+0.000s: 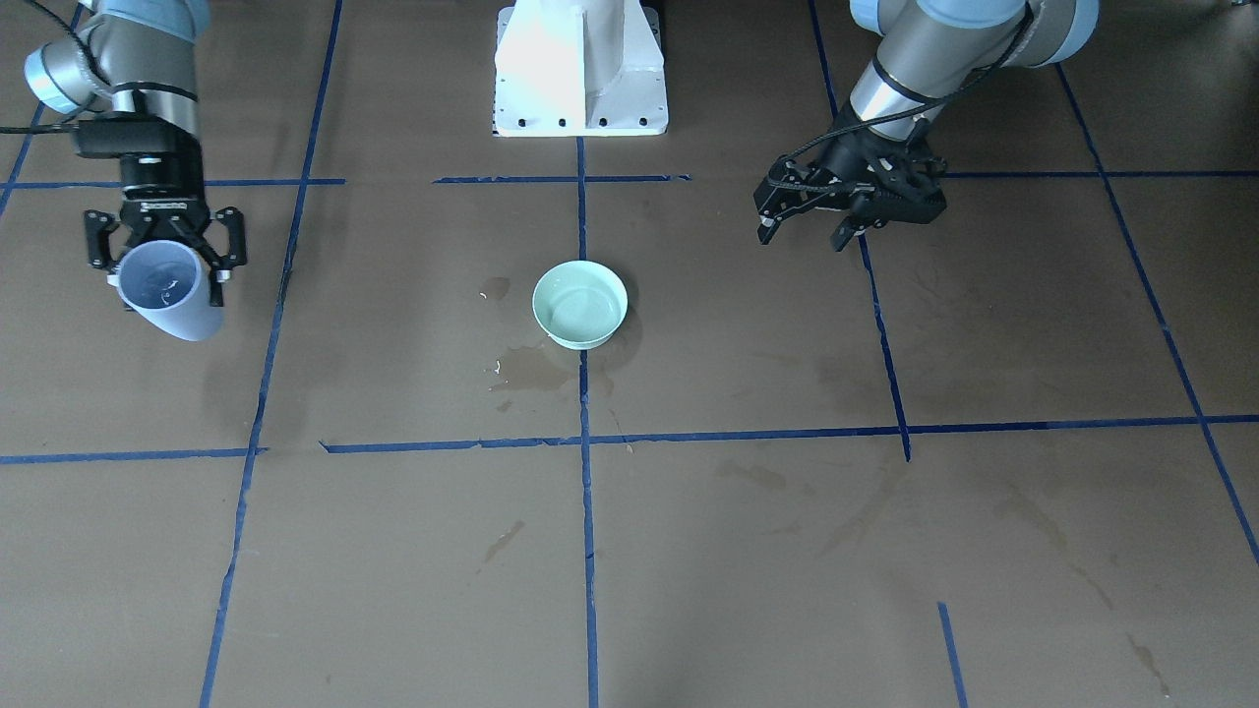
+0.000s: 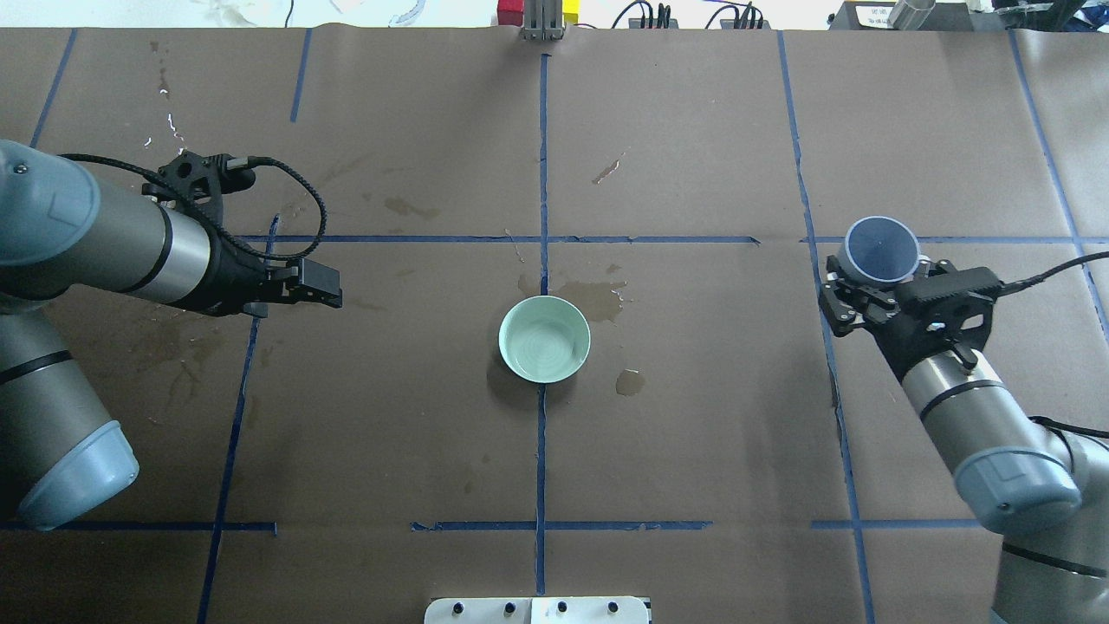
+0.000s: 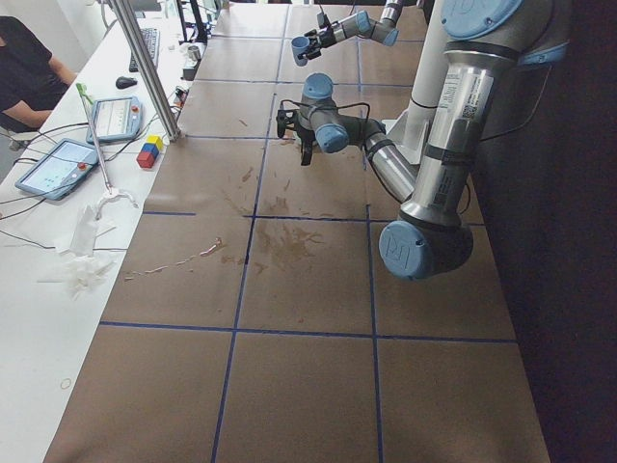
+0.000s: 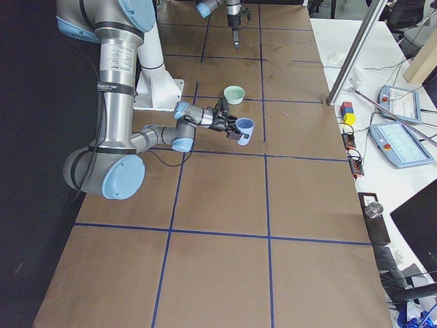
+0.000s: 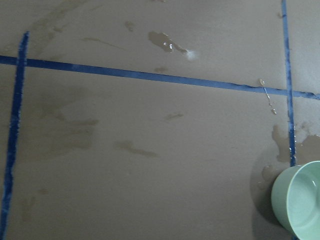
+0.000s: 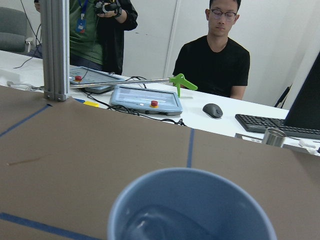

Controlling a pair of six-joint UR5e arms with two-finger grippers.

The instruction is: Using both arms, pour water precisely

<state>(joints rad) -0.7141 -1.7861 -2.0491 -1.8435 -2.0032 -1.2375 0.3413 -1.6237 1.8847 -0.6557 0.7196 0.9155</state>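
The water [image 6: 160, 227] lies low in the blue cup [image 2: 882, 250]. My right arm [image 2: 953, 394] carries the cup, jaws clenched round its wall, well apart from the green bowl [image 2: 544, 340] at the middle of the counter [image 2: 693, 433]. The left arm [image 2: 130, 251] hovers on the bowl's other side, jaws released and empty. Puddles [image 2: 596, 299] just beside the bowl warn me. I'd bring the cup's lip right over the bowl before tipping, then tilt slowly, perhaps steadying the bowl with the left jaws.
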